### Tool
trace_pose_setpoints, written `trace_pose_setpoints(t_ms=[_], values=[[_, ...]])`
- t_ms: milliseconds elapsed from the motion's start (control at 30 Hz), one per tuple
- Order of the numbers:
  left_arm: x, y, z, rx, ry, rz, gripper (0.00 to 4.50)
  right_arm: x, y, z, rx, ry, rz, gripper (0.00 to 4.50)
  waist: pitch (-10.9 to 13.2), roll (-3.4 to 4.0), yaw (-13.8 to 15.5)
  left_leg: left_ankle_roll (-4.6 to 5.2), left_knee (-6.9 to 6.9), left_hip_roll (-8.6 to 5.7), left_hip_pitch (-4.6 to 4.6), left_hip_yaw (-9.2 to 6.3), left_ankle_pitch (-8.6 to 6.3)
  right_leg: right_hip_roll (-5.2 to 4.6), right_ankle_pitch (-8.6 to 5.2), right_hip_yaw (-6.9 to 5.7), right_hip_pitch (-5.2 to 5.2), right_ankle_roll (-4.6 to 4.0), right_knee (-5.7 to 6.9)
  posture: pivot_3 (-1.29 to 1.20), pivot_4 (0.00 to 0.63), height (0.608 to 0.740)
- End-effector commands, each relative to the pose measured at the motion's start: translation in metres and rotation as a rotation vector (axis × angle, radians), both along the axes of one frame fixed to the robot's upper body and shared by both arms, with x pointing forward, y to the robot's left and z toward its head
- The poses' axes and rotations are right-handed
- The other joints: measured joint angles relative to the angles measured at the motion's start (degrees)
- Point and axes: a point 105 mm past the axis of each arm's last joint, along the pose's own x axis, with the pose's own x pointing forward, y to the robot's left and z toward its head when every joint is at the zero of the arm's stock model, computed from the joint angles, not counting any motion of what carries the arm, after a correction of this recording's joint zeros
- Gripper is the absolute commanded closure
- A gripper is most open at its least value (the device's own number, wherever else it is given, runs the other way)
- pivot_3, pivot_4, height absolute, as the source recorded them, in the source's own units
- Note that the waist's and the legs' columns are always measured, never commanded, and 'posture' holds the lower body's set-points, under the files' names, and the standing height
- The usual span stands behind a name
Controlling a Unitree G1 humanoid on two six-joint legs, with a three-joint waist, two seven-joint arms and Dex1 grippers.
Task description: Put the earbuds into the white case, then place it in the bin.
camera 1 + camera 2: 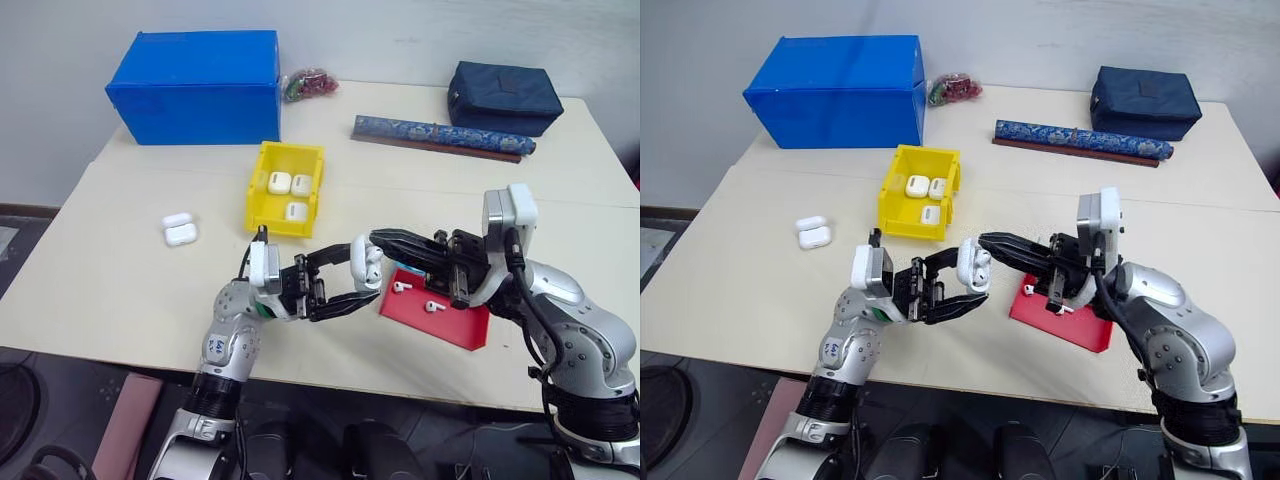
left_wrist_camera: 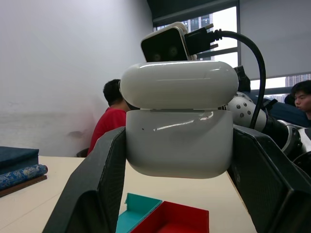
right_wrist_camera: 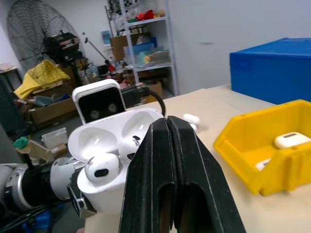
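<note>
White case [image 1: 367, 263], lid open, sits clamped in the left tool [image 1: 352, 276]; the right tool [image 1: 385, 243], fingers closed, touches an earbud [image 3: 102, 168] inside.

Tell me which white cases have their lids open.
The case clamped in the left tool, lid flipped up with an earbud seated inside. The three in the bin are closed; the one on the table is open too.

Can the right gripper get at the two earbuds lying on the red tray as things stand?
Probably yes. The earbuds lie uncovered on the red tray right under the right gripper, which is shut and would first have to draw back from the white case.
</note>
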Motion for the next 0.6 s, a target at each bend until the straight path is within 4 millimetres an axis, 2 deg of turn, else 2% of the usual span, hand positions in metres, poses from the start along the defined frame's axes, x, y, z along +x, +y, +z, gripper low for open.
trace_pose_setpoints(t_ms=[33, 167, 233, 400, 500, 600], values=[[0.001, 0.009, -0.002, 0.058, -0.027, 0.025, 1.73, -0.003, -0.027, 0.017, 0.002, -0.096, -0.114, 4.49, 0.0, 0.0, 0.0, 0.0, 0.0, 0.0, 0.0, 0.0, 0.0, 0.0, 0.0, 0.0, 0.0, 0.0, 0.0, 0.0, 0.15, 0.74], [0.001, 0.019, -0.002, 0.108, -0.026, 0.02, 1.73, -0.007, -0.043, 0.021, -0.024, -0.108, -0.146, 4.49, 0.0, 0.0, 0.0, 0.0, -0.01, 0.0, 0.01, 0.0, 0.0, 0.0, 0.0, 0.0, 0.01, 0.0, 0.0, 0.0, 0.15, 0.74], [0.006, 0.022, -0.004, 0.174, -0.011, 0.043, 1.73, -0.014, -0.041, 0.024, -0.05, -0.111, -0.105, 4.49, 0.0, 0.0, -0.1, 0.0, -0.01, 0.0, 0.01, 0.0, 0.0, 0.0, 0.0, 0.0, 0.01, 0.0, 0.0, 0.0, 0.15, 0.74], [0.024, 0.019, -0.016, 0.439, -0.04, 0.142, 1.73, -0.038, -0.018, 0.022, -0.124, -0.058, 0.069, 4.49, 0.0, 0.0, 0.0, 0.0, -0.02, 0.0, 0.03, -0.01, 0.0, 0.01, 0.0, 0.01, 0.0, 0.0, 0.06, 0.0, 0.15, 0.74], [0.027, 0.01, -0.014, 0.499, -0.056, 0.16, 1.73, -0.044, 0.0, 0.015, -0.193, -0.036, 0.134, 4.49, 0.0, 0.0, 0.0, 0.04, -0.01, 0.0, 0.01, 0.0, -0.02, 0.0, 0.0, 0.02, 0.03, 0.0, 0.02, 0.0, 0.15, 0.74], [0.025, 0.002, -0.011, 0.512, -0.081, 0.154, 1.73, -0.042, 0.019, 0.006, -0.263, -0.025, 0.155, 4.49, 0.0, 0.0, -0.1, 0.04, -0.01, 0.0, 0.0, 0.0, -0.02, 0.0, 0.0, 0.02, 0.0, 0.0, 0.01, 0.0, 0.15, 0.74]])
